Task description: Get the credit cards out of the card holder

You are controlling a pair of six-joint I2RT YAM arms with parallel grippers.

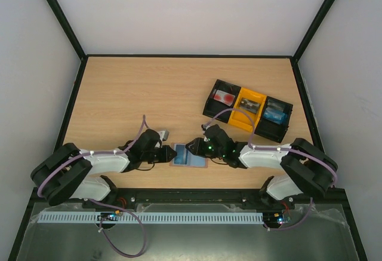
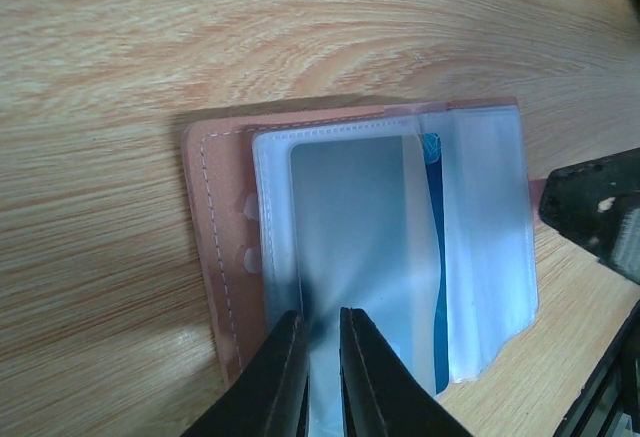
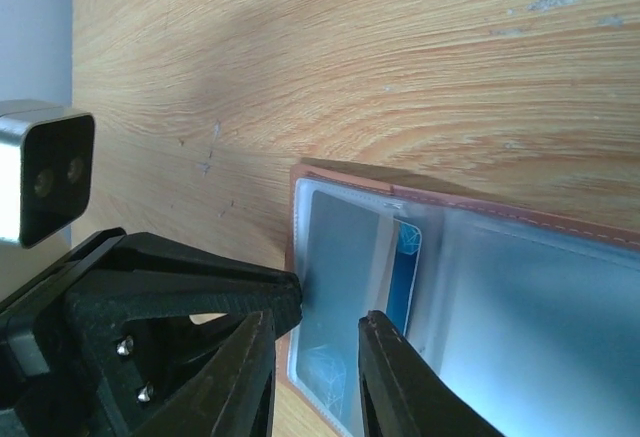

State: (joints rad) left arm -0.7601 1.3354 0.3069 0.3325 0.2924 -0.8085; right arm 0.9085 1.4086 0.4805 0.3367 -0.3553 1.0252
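Wooden table point(image 1: 149, 94); open holder point(image 2: 215, 257) looks light, floppy. Left gripper point(image 2: 322, 315) nearly together, grip unclear; right gripper point(image 3: 318, 322) apart. I'd pinch the card point(image 2: 433, 257) edge.

The top camera hangs high behind the arms, looking down on the whole table point(image 1: 149, 94), with the card holder point(image 1: 190, 156) toward six o'clock. The wrist cameras crouch close behind the left gripper point(image 2: 322, 315) and right gripper point(image 3: 318, 319), facing that same card holder from nine and three o'clock.
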